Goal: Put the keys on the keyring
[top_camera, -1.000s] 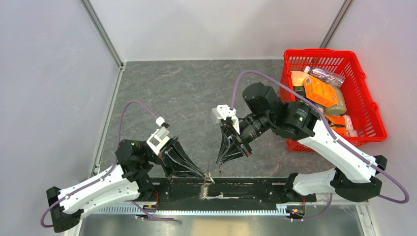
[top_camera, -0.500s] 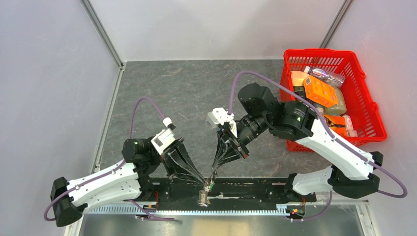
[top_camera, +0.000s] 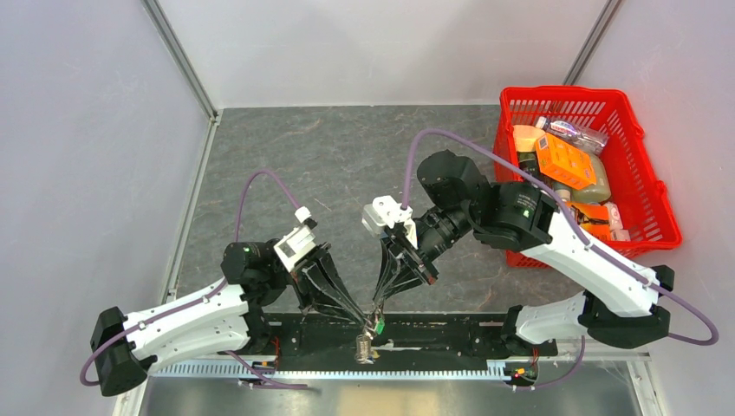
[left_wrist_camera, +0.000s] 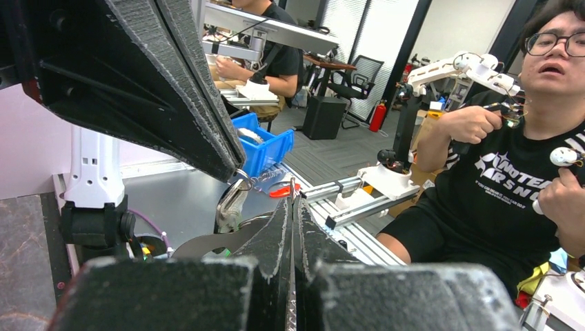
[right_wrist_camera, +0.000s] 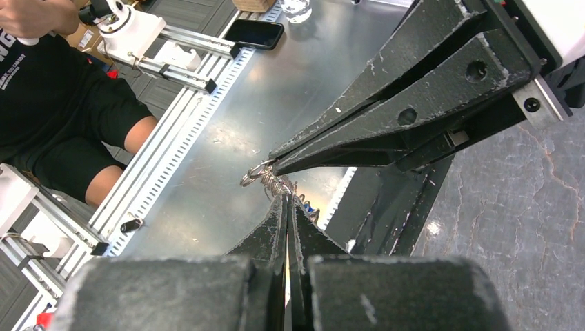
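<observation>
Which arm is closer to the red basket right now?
Right. The right arm has its elbow overlapping the basket's near-left corner in the top view, while the left arm is on the opposite side of the table, well apart from it.

Red basket (top_camera: 648, 178) — crammed, far right

The keyring (right_wrist_camera: 254, 177) hangs between two closed grippers: the left gripper (right_wrist_camera: 274, 166) pinches its ring from the upper left, and the right gripper (right_wrist_camera: 286, 198) holds a key from the upper right. A metal plate (right_wrist_camera: 227, 138) lies behind the keyring.
</observation>
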Robot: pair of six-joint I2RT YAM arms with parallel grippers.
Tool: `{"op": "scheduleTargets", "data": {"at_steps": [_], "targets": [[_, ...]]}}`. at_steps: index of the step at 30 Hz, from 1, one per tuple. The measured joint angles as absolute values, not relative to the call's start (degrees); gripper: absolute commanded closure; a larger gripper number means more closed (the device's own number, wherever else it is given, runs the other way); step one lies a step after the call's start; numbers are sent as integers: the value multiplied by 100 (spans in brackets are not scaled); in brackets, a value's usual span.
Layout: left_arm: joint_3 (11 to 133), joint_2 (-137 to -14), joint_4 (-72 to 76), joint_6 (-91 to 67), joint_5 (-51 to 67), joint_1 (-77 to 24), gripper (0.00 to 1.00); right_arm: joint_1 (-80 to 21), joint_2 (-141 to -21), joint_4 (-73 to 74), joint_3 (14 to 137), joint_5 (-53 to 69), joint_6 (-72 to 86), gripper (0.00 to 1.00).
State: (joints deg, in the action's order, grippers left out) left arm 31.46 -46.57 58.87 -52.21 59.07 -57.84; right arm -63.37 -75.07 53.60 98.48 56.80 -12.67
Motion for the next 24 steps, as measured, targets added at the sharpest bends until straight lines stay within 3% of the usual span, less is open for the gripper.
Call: {"op": "scheduleTargets", "data": {"at_steps": [16, 24], "targets": [[3192, -4622, 5618, -5190, 5843, -5784, 98, -6670, -7693, 5323, 9950, 5384, -1251, 100], [3201, -4066, 4595, -4753, 5485, -5784, 98, -6702, -7450, 5389, 9900, 4777, -1153, 100]]}}
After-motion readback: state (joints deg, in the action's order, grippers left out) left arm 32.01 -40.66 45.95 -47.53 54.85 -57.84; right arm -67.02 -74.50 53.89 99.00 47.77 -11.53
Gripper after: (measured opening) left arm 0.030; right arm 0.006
